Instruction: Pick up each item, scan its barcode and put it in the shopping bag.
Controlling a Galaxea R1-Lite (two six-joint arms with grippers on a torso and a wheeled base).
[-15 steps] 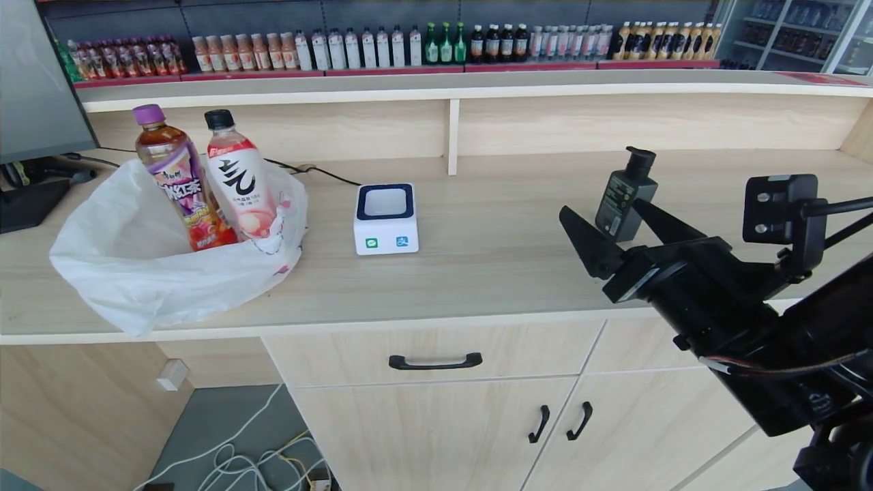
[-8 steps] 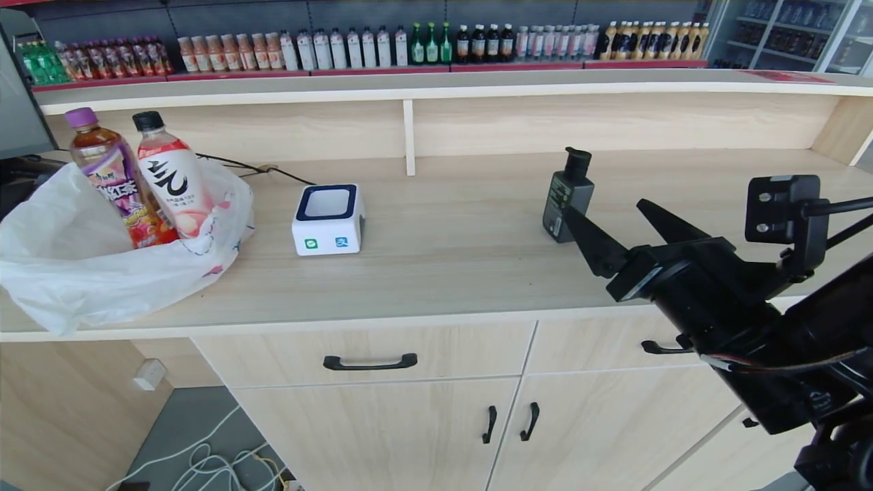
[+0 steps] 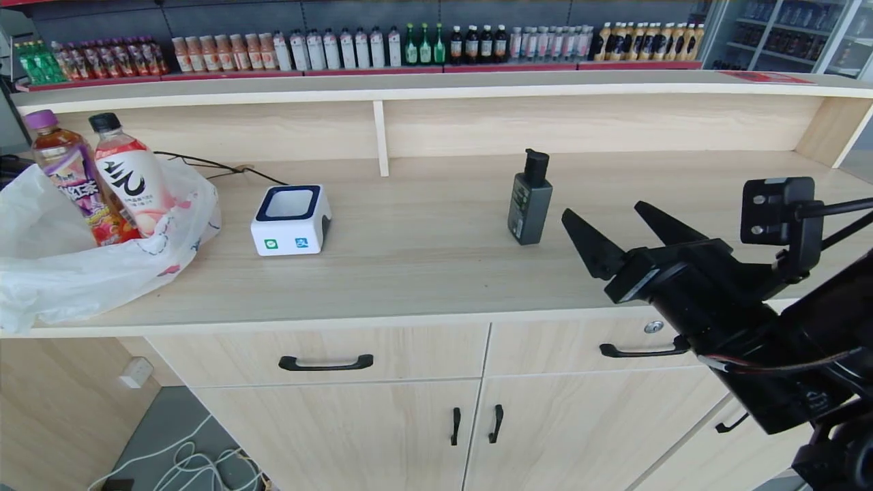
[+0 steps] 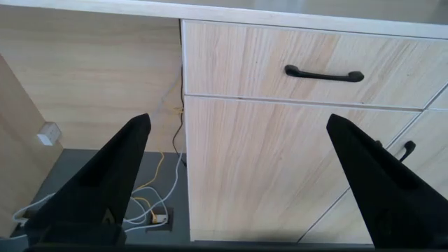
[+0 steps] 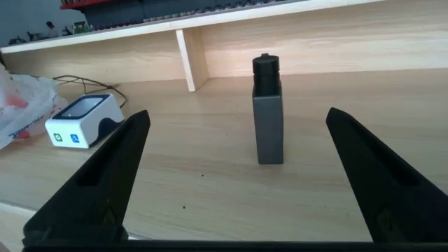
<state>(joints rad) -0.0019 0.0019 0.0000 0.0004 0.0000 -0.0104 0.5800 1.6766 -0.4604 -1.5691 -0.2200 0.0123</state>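
Note:
A dark grey bottle [image 3: 529, 198] with a black cap stands upright on the wooden counter [image 3: 436, 259]; it also appears as the grey bottle [image 5: 268, 120] straight ahead in the right wrist view. My right gripper [image 3: 617, 230] hovers open just right of it, over the counter's front edge, holding nothing. A white scanner box [image 3: 290, 220] with a dark blue top sits left of centre. The white shopping bag [image 3: 82, 259] at the far left holds a purple-capped tea bottle [image 3: 71, 181] and a pink bottle [image 3: 131, 179]. My left gripper [image 4: 238, 175] is open, low in front of the cabinet.
A raised back ledge with a vertical divider [image 3: 380, 138] runs behind the counter. Black cables [image 3: 204, 164] trail behind the bag. Drawers and doors with black handles [image 3: 325, 363] lie below. Shelves of drinks [image 3: 409, 44] line the far wall.
The head view has swung to the right, so bag, scanner and grey bottle all slid left in the picture. The right gripper keeps its place in the picture and stays open.

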